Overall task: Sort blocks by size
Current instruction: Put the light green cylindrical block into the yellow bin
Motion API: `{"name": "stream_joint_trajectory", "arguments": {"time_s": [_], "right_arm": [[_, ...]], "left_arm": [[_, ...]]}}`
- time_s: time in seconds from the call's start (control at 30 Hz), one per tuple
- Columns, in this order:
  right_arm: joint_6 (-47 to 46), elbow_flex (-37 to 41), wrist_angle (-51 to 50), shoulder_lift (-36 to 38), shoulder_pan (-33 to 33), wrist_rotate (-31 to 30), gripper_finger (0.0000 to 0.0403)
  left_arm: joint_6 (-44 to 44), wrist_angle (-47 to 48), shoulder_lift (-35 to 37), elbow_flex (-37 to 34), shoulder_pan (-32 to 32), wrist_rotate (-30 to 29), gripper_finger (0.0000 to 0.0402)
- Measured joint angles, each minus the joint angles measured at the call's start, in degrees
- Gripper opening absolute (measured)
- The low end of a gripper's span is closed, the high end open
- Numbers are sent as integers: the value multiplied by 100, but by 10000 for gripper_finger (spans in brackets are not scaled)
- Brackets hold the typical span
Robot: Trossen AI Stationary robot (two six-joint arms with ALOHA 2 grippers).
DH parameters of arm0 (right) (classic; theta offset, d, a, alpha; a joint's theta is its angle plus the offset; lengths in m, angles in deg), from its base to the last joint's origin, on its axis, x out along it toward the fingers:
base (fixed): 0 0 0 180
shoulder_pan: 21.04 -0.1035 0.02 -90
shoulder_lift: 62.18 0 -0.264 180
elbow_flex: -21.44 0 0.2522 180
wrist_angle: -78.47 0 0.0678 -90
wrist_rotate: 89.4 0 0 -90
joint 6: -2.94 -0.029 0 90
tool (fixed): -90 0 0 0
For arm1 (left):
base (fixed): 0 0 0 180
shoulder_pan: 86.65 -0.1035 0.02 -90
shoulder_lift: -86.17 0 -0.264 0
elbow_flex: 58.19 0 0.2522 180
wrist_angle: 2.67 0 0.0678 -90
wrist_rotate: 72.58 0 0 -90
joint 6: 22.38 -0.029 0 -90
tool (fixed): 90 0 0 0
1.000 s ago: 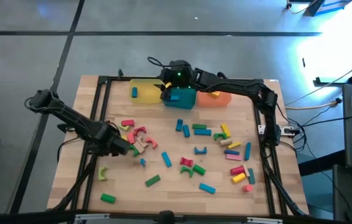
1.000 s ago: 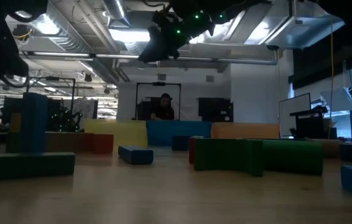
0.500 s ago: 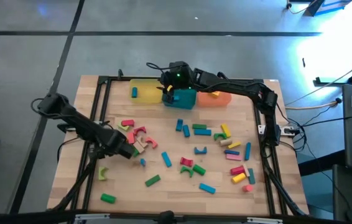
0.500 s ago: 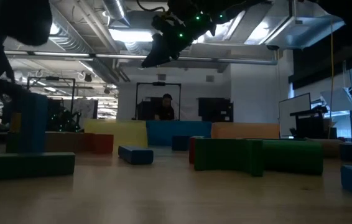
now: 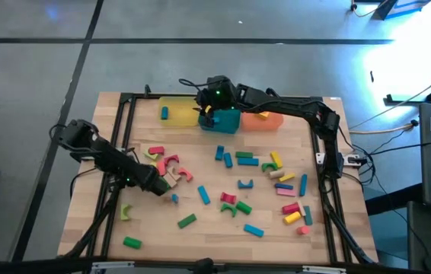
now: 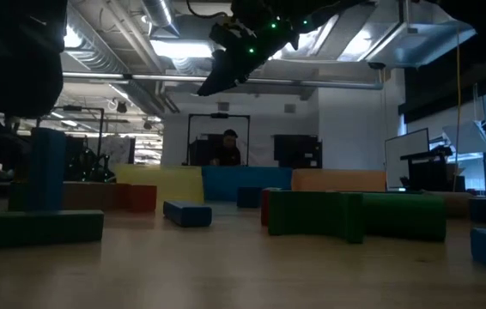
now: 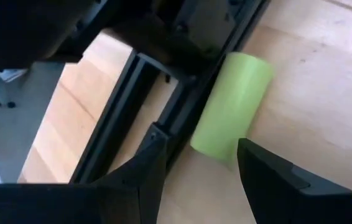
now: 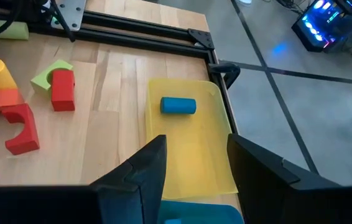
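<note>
Our left claw is low on the desk, fingers apart, empty, by the pink and red blocks. Right claw open over the yellow tray. Risk: tight cluster, we pinch two or knock neighbours.

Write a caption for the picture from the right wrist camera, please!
Right gripper, fingers apart and empty, hovers above the yellow tray holding one blue cylinder.

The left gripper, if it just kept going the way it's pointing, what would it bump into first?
Most likely the light green cylinder, lying on the table against the black frame rail just ahead of the open left gripper. How far off it lies is hard to judge.
</note>
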Motion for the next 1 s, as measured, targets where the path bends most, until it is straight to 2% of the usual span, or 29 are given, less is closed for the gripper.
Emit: {"name": "stream_joint_trajectory", "arguments": {"time_s": [0.37,0.67,1.0], "right_arm": [[-2,0,-45,0,0,0,172],[2,4,-184,112,0,-82,172],[136,4,-407,351,0,-275,172]], "left_arm": [[-5,71,-386,-4,0,-226,178],[-107,-253,-832,-40,11,-412,178],[-180,-833,-823,-331,48,-696,178]]}}
